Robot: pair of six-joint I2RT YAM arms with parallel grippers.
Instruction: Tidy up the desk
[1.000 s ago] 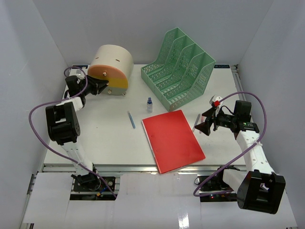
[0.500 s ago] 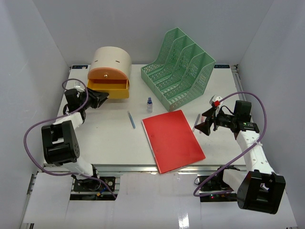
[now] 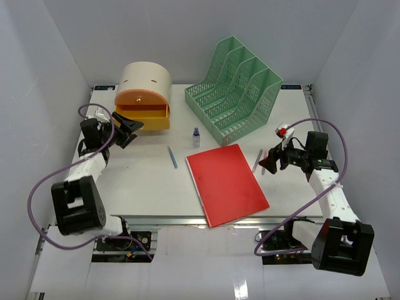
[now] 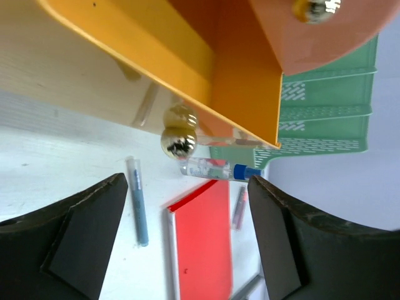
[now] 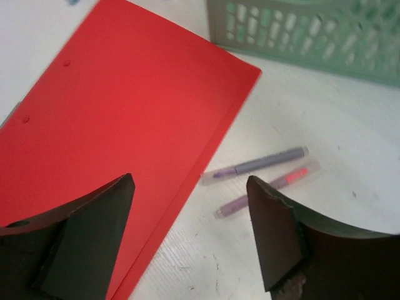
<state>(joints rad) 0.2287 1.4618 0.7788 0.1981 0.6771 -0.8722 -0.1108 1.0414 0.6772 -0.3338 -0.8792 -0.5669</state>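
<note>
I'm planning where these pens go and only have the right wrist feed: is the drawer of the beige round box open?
Observer: Yes. The orange drawer of the beige round drawer box stands open.
Operator: Is the left gripper in its way?
Observer: The left gripper sits at the drawer's front left corner, jaws open, holding nothing.
Operator: Any loose items besides my two pens?
Observer: A blue pen lies and a small clear blue-capped bottle stands on the white desk, both near the far left corner of the flat red folder.
</note>
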